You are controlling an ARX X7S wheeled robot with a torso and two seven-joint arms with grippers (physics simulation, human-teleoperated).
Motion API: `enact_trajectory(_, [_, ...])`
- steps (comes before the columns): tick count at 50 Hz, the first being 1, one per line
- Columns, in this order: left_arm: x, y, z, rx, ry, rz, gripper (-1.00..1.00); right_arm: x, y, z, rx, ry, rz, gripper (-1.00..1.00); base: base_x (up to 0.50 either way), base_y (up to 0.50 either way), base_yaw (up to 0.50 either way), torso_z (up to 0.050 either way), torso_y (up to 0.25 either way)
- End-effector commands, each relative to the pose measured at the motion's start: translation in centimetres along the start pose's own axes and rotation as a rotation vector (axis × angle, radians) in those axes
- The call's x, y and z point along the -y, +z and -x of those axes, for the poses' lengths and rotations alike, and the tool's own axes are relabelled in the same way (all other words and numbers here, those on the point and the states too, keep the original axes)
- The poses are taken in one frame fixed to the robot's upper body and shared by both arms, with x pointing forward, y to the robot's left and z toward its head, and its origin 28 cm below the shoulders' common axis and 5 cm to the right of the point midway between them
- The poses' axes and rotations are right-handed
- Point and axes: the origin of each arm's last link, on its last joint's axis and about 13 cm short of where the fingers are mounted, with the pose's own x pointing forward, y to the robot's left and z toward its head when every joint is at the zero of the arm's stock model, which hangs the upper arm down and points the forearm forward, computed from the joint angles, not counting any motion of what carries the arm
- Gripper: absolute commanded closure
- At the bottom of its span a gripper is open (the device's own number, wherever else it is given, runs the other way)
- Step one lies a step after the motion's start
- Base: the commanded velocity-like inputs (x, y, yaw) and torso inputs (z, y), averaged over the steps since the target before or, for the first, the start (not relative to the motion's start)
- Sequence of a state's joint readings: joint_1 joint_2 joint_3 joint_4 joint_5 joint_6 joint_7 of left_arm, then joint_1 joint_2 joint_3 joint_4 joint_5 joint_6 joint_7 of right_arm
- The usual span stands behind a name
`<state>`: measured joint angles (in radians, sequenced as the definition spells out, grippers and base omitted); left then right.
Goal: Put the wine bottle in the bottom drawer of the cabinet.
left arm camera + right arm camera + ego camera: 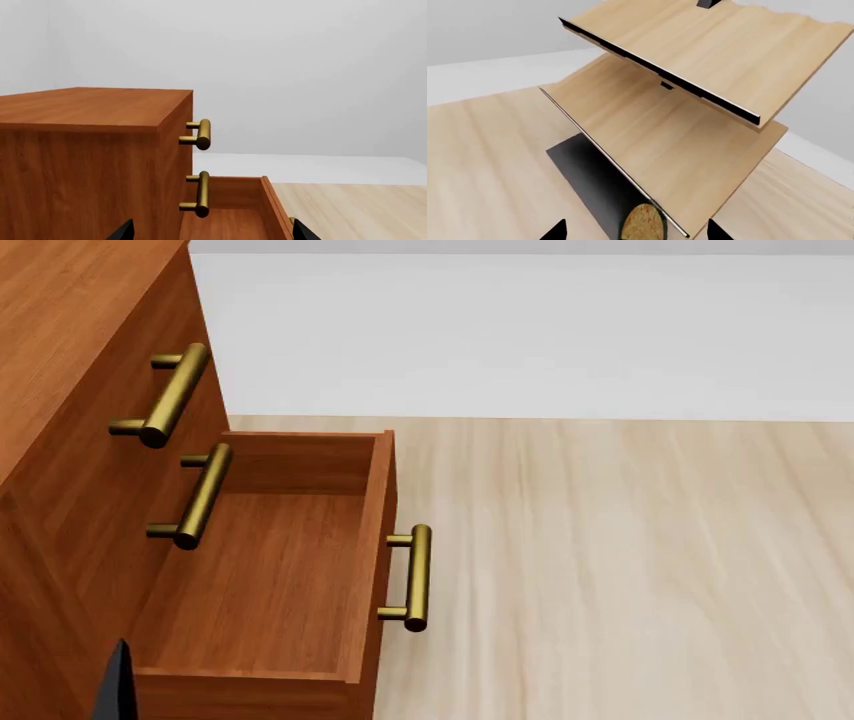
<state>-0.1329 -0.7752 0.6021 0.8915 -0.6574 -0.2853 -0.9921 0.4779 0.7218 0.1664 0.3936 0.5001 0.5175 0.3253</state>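
Reddish-brown wood fills the left of your head view: the bottom drawer (267, 570) stands pulled out and empty, its brass bar handle (416, 578) at centre frame, beneath the two closed fronts of the cabinet (80, 300). At the lower edge of your right wrist view, the tan cork of the wine bottle (642, 224) shows between the two dark fingertips of the right gripper (637, 232), apparently closed around the bottle, though contact is hidden. Beyond it rises a pale wooden rack (694, 65) on its black base (587, 175). Your left gripper (210, 234) shows only spread tips, holding nothing. Judged from this, carrying is in hand; next, swing the bottle over the open drawer and lower it.
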Motion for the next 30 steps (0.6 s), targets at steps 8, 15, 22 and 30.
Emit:
enact_trajectory(8, [0.0, 0.0, 0.0, 0.0, 0.001, -0.004, -1.0, -0.5, 1.0, -0.7, -0.001, 0.002, 0.001, 1.0, 0.0, 0.0, 0.0, 0.0, 0.0])
enact_trajectory(15, [-0.1, 0.0, 0.0, -0.003, 0.004, -0.006, -1.0, -0.4, 1.7, 0.3, 0.032, 0.017, -0.01, 1.0, 0.0, 0.0, 0.0, 0.0, 0.0])
enact_trajectory(22, [-0.2, 0.1, 0.1, -0.001, 0.009, -0.006, -1.0, -0.2, 2.8, 0.8, 0.069, 0.03, -0.016, 1.0, 0.0, 0.0, 0.0, 0.0, 0.0])
enact_trajectory(30, [-0.2, 0.0, 0.0, 0.0, 0.013, -0.003, -1.0, 0.7, 4.1, 1.7, 0.118, 0.019, -0.037, 1.0, 0.0, 0.0, 0.0, 0.0, 0.001])
